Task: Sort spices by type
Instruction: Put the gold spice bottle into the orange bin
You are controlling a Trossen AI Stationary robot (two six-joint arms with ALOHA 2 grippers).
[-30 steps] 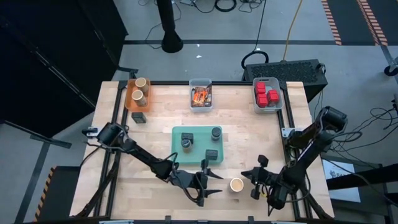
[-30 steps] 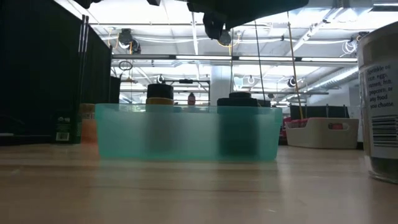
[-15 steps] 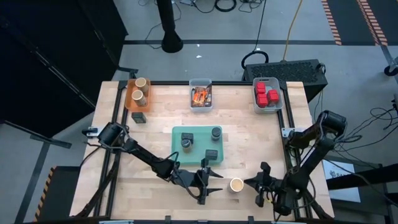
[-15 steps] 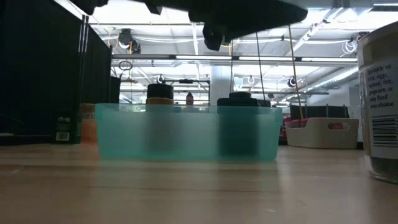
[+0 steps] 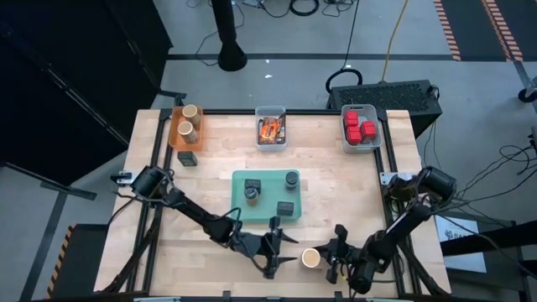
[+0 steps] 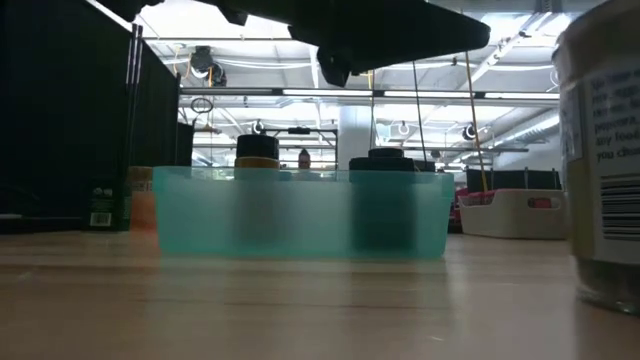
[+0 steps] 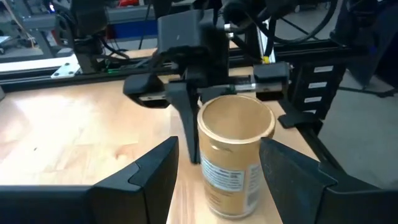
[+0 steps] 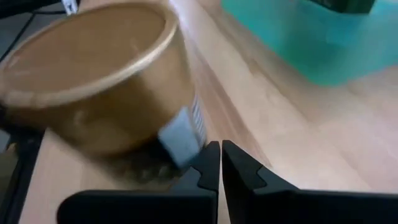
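Item: tan round jar (image 5: 310,257), upright near the counter's front edge, ungrasped. Left gripper (image 5: 281,249) just beside it — jaws parted, empty. Right gripper (image 5: 334,262) at the jar's other side, jaws shut, empty. Advice: centre the parted jaws around the jar before closing — destination likely the orange bin (image 5: 178,134), far-left corner.

Tan jar (image 5: 311,257) (white printed label), teal tray (image 5: 240,180).

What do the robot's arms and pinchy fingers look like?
Both arms are dark, nearly black, built from slim jointed segments with thin black cables running alongside. The left gripper has two flat, tapering black fingers. The right gripper has matching black fingers with notched tips. A small yellow marking shows near the right gripper.
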